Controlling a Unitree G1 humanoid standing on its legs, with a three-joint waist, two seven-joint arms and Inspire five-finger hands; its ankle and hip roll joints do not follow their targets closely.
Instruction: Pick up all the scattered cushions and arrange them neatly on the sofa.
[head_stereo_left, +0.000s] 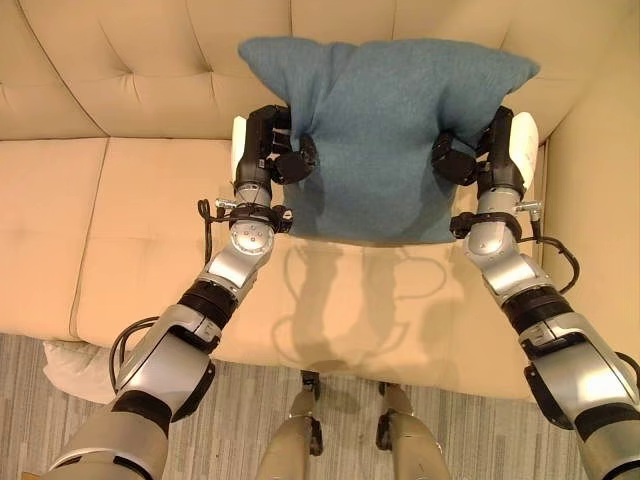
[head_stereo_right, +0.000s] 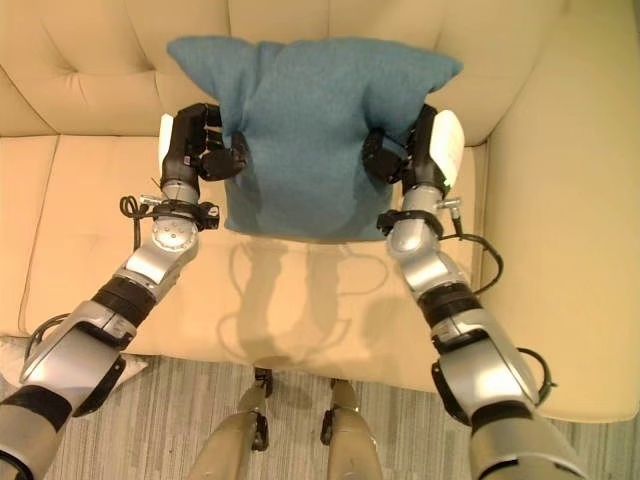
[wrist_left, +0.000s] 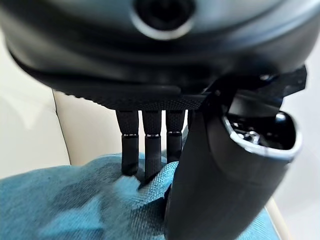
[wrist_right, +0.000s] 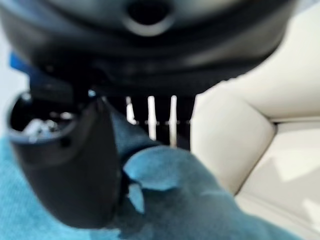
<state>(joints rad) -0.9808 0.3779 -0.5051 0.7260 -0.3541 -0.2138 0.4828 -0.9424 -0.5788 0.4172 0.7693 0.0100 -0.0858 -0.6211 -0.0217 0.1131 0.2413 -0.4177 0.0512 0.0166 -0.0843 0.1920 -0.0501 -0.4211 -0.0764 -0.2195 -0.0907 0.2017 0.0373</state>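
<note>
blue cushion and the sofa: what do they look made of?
Blue cushion: looks like woven or knitted fabric, matte; a fine textile grain shows in the left wrist view and it bunches where the left hand and right hand pinch it, so soft filling. Sofa: smooth cream upholstery with tufted dimples and a faint sheen, probably leather or faux leather; cannot tell which.

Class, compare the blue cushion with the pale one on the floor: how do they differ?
The blue cushion is teal and gripped by the left hand and right hand above the sofa. The pale cushion is whitish, lies untouched on the floor, partly hidden. Both are soft fabric.
</note>
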